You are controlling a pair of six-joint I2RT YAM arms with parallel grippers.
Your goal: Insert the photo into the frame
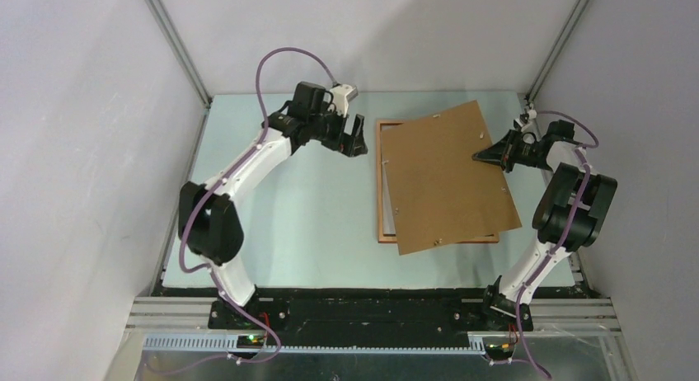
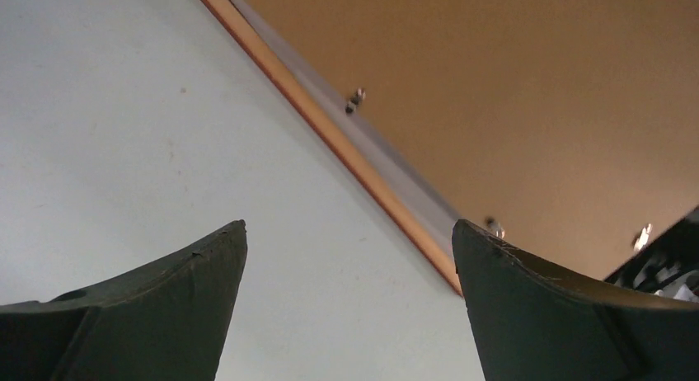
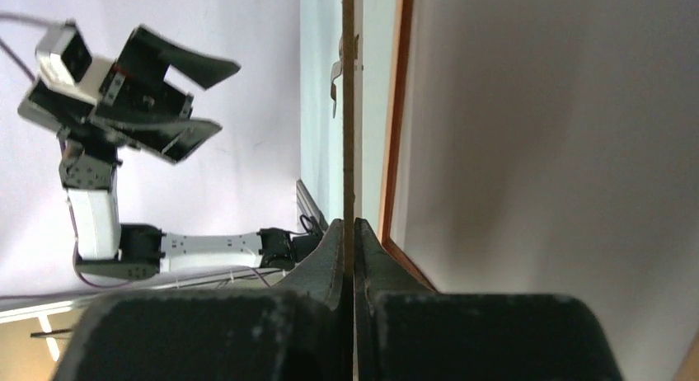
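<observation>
The orange-brown frame lies flat right of the table's centre. A pale white sheet fills it and looks like the photo's plain back; its printed side is hidden. A brown backing board hangs tilted and skewed over the frame, covering most of it. My right gripper is shut on the board's right edge, both fingers pressed flat against it. My left gripper stands open just left of the frame's top left corner, nothing between its fingers. The frame's moulding runs past its right finger.
Small metal clips stick out along the board's edge. Grey walls close in the table on the left, back and right. The green table top stretches left of the frame, under the left arm.
</observation>
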